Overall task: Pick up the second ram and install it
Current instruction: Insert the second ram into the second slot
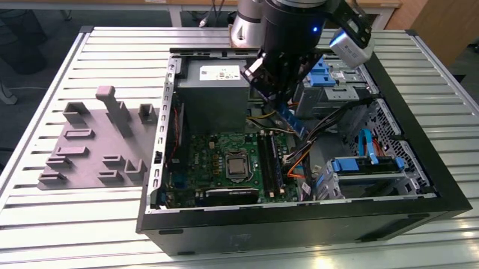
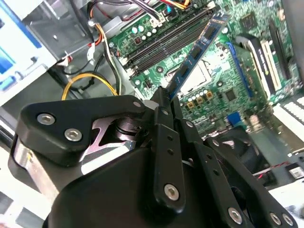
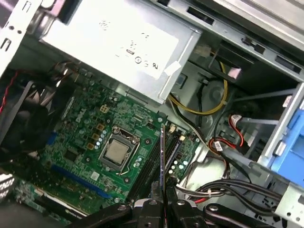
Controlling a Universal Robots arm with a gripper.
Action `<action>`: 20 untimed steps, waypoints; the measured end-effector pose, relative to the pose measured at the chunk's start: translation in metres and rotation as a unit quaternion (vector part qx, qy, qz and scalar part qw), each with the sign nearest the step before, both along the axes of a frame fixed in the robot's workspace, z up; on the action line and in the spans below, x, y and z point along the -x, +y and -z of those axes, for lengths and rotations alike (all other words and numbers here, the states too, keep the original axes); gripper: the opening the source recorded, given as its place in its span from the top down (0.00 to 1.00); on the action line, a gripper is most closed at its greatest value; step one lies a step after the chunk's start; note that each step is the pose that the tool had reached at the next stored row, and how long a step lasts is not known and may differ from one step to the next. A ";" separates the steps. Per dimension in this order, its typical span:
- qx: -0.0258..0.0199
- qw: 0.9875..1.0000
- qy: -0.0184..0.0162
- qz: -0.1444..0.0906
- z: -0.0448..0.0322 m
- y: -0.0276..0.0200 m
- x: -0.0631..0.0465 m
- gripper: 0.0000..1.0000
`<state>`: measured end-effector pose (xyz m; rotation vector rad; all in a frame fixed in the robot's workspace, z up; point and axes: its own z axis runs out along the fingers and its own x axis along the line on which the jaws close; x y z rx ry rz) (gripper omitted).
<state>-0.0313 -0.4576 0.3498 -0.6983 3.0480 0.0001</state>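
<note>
pincer [image 2: 164, 102] is clamped on one end of the second ram [image 2: 197, 50], pinching its flat faces. the stick hangs in the air inside the open case [image 1: 441, 185], over the motherboard [image 3: 80, 137] and near the black slots [image 2: 161, 42], not seated. my read: light, thin, stiff board, brittle at the contacts (chips too), so grip the end and keep it square.

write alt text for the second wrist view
The gripper has its black fingers shut on the second ram, which juts out over the green motherboard, its far end near the long black slots. Yellow cables loop beside the board.
</note>
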 end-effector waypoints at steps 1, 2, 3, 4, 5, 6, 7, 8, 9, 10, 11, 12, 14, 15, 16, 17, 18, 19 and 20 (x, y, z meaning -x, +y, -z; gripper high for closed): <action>0.000 1.000 0.000 0.009 0.0005 0.0000 0.000 0.86; 0.000 1.000 0.000 0.018 0.0010 0.0000 0.000 0.86; 0.000 1.000 0.000 0.028 0.0015 0.0000 0.000 0.86; 0.000 0.999 0.000 0.037 0.0020 0.0000 0.000 0.86; 0.000 0.999 0.000 0.046 0.0026 0.0000 0.000 0.86; 0.000 0.998 0.000 0.055 0.0031 0.0000 0.000 0.86; 0.000 0.998 0.000 0.064 0.0036 0.0000 0.000 0.86; 0.000 0.997 0.000 0.073 0.0041 0.0000 0.000 0.86; 0.000 0.997 0.000 0.083 0.0047 0.0000 0.000 0.86; 0.000 0.996 0.000 0.091 0.0051 0.0000 0.000 0.86; 0.000 0.995 0.000 0.100 0.0055 0.0000 0.000 0.86; 0.000 0.994 0.000 0.109 0.0059 0.0000 0.000 0.86; 0.000 0.992 0.000 0.126 0.0066 0.0000 0.000 0.86; 0.000 0.991 0.000 0.135 0.0069 0.0000 0.000 0.86; 0.000 0.989 0.000 0.145 0.0073 0.0000 0.000 0.86; 0.000 0.988 0.000 0.153 0.0077 0.0000 0.000 0.86; 0.000 0.987 0.000 0.162 0.0081 0.0000 0.000 0.86; 0.000 0.985 0.000 0.171 0.0084 0.0000 0.000 0.86; 0.000 0.984 0.000 0.180 0.0088 0.0000 0.000 0.86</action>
